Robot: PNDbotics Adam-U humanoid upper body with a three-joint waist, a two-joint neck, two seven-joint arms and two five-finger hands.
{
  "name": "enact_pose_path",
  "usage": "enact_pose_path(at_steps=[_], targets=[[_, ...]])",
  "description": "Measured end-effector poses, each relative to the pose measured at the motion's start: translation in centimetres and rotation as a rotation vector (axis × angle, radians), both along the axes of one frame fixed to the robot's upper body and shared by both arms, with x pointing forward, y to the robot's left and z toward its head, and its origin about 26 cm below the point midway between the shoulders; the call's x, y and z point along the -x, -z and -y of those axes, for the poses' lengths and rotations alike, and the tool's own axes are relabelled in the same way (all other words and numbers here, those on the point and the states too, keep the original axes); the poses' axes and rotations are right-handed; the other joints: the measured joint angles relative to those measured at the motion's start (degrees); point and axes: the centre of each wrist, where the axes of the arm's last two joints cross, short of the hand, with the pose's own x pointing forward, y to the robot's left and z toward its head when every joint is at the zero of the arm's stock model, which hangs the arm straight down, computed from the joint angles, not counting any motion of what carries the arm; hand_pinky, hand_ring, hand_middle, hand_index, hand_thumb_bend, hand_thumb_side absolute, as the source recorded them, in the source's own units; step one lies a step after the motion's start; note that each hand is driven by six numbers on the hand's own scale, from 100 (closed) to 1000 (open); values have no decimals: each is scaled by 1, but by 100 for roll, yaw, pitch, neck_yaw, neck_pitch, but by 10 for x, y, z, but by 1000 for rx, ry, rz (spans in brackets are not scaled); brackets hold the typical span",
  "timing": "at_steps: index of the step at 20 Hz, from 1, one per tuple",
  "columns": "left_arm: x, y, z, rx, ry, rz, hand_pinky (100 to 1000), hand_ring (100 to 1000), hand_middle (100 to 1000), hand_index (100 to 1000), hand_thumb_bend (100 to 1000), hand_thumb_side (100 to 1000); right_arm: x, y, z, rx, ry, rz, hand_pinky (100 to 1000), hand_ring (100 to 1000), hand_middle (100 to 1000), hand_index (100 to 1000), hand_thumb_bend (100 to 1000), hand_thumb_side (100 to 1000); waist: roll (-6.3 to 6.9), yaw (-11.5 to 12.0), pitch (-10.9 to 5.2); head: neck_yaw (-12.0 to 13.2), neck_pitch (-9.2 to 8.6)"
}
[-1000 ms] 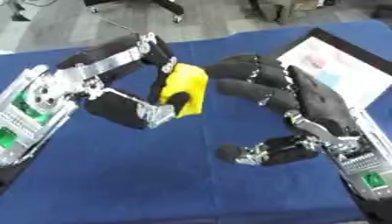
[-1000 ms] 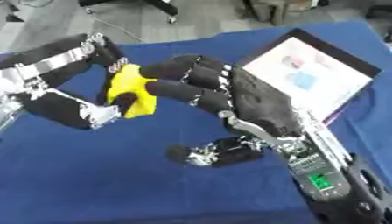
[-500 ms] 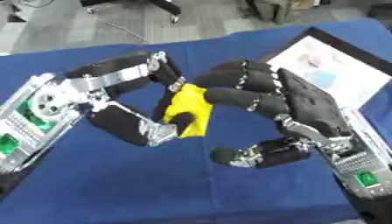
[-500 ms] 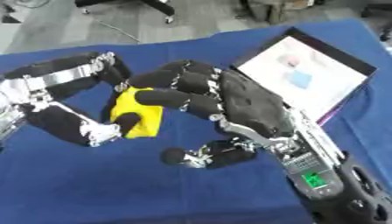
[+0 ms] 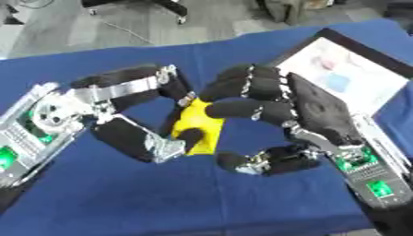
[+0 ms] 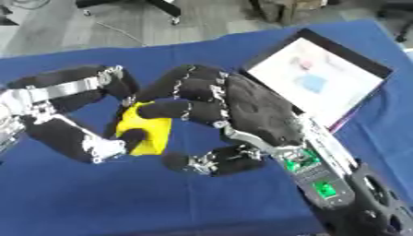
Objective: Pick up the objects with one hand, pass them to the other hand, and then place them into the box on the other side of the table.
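In the left eye view, our left hand [image 5: 121, 115] pinches the yellow block [image 5: 197, 126], left of the box [image 5: 355, 73]. Our right hand [image 5: 278, 106] curls its fingers over the block.

In the right eye view, the block sits between both hands. We should close our right thumb [image 6: 209, 161] under it before our left hand lets go.

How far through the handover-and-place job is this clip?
Done: the yellow object is off the table, pinched in the left hand. In hand: the right hand curls its fingers over the object's top, mid-transfer. Left: release by the left hand, then placing in the box, which is at the right.
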Motion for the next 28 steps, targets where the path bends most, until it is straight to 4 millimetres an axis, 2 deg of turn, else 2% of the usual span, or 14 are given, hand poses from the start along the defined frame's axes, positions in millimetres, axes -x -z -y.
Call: enact_pose_path(at_steps=[10, 16, 22, 24, 25, 28], targets=[[1, -2, 7, 12, 37, -19, 680, 379, 257, 263, 100, 248, 1, 2, -2, 10, -6, -8, 751, 738, 740, 826, 262, 100, 30, 0, -11, -50, 0], [2, -2, 11, 8, 64, -39, 692, 384, 258, 264, 100, 247, 2, 2, -3, 3, 9, -11, 744, 732, 739, 831, 247, 100, 31, 4, -23, -62, 0], [2, -1, 12, 1, 79, -54, 690, 385, 259, 264, 100, 247, 2, 5, -2, 8, 43, -13, 719, 709, 719, 810, 165, 100, 31, 18, -48, -88, 0], [2, -1, 13, 0, 83, -61, 690, 386, 259, 265, 100, 247, 3, 5, -2, 5, 48, -13, 694, 679, 689, 783, 100, 100, 32, 26, -48, -93, 0], [2, -1, 13, 0, 86, -65, 690, 386, 260, 265, 100, 247, 3, 5, -2, 1, 51, -12, 682, 663, 674, 769, 100, 100, 32, 28, -48, -94, 0], [2, -1, 13, 1, 91, -71, 690, 388, 264, 270, 100, 247, 4, 4, -3, -24, 57, -19, 628, 571, 572, 632, 100, 100, 32, 30, -48, -95, 0]])
